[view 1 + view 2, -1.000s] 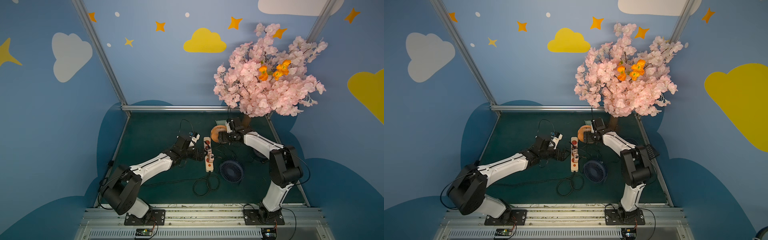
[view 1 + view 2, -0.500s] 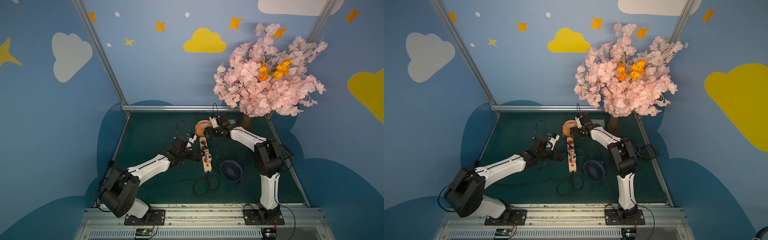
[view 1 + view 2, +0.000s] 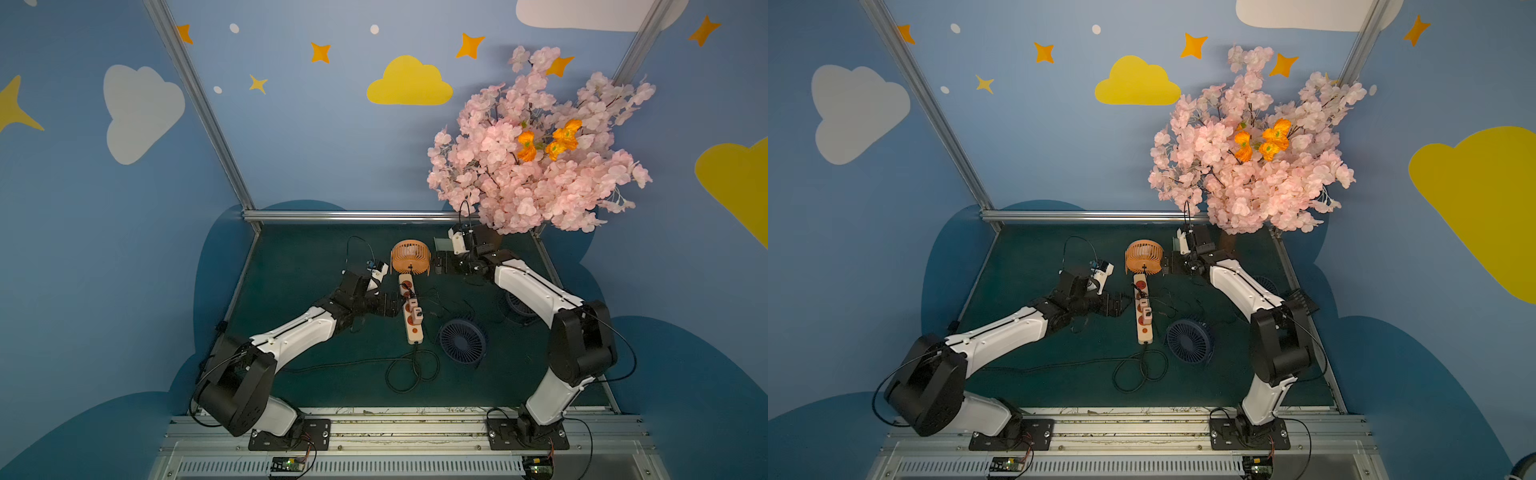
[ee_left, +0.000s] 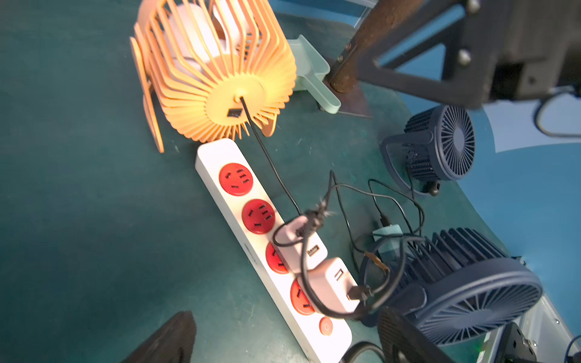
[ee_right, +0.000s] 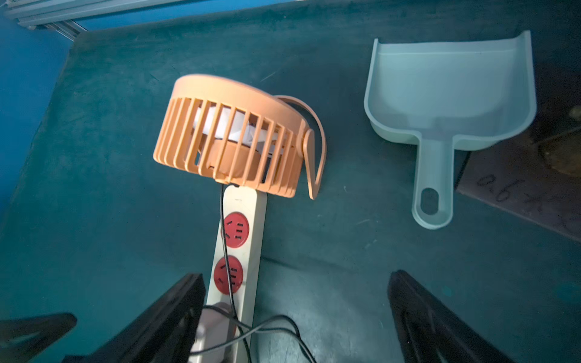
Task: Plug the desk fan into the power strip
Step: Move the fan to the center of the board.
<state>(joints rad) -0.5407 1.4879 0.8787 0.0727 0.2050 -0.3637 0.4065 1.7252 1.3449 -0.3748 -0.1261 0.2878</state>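
your power strip [image 4: 258,217] lies on the green mat [image 3: 299,257], its far end right at the orange desk fan [image 4: 220,69], with two white adapters [image 4: 330,283] seated in its sockets. your left gripper [image 3: 392,304] sits just beside the strip, jaws wide and empty. your right gripper [image 3: 436,264] hangs beside the fan, likewise spread, gripping nothing.

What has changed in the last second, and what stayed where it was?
The right gripper brought the orange fan leftward to the far end of the power strip, then let it go and drew back rightward; it is open now. The left gripper, open beside the strip, shifted a little leftward; the nearer blue fan stayed put.
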